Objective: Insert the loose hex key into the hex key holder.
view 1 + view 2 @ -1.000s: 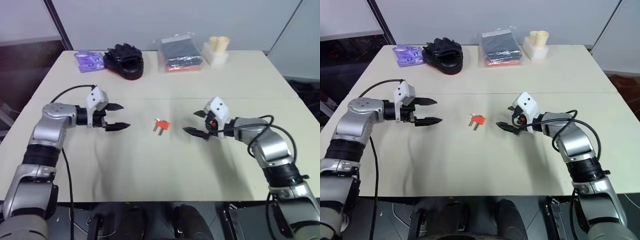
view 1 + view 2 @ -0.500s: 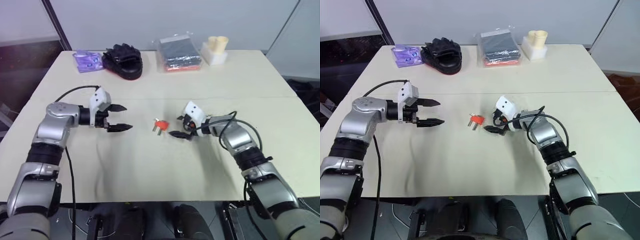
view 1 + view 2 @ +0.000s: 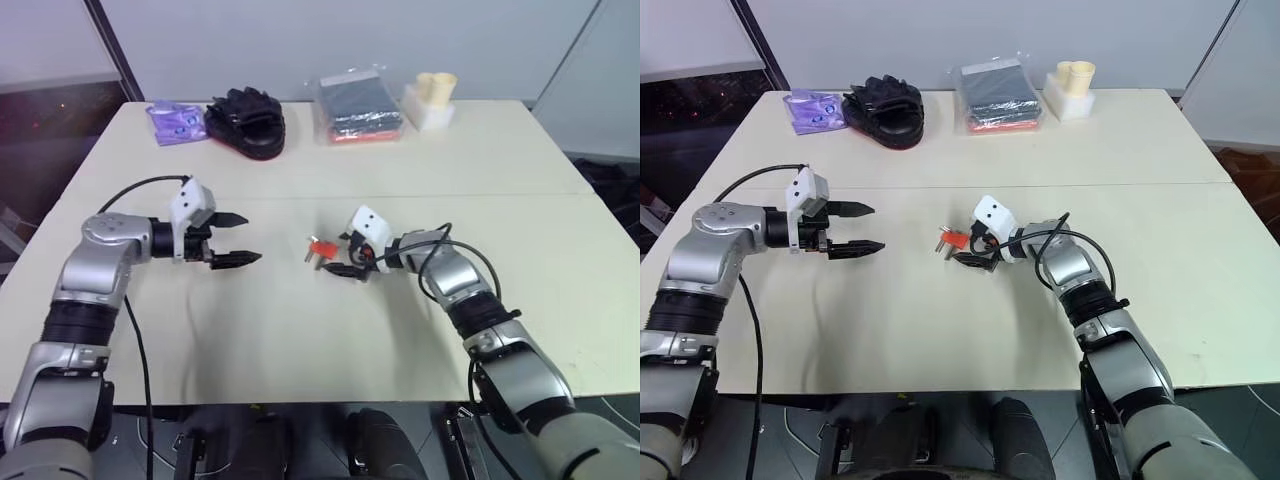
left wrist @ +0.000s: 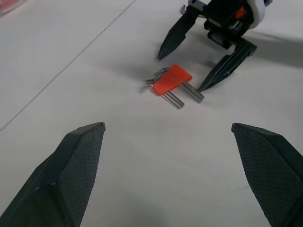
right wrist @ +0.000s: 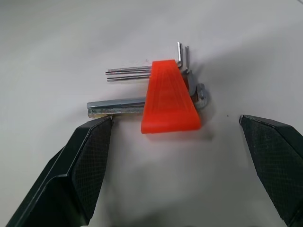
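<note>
The hex key holder (image 5: pixel 169 98) lies flat near the middle of the counter (image 3: pixel 300 340), well in from every edge, several silvery keys sticking out of it. The right end effector (image 3: pixel 344 255) hovers just beside it, fingers spread wide to either side, touching nothing. The left end effector (image 3: pixel 233 237) hangs well apart toward the left edge, fingers likewise spread and empty. Whether any of the rods at the block is the loose hex key cannot be made out. Along the far edge sit a purple packet (image 3: pixel 176 122), a black glove (image 3: pixel 247 121), a wrapped dark bundle (image 3: pixel 358 106) and a cream block (image 3: pixel 431 101).
</note>
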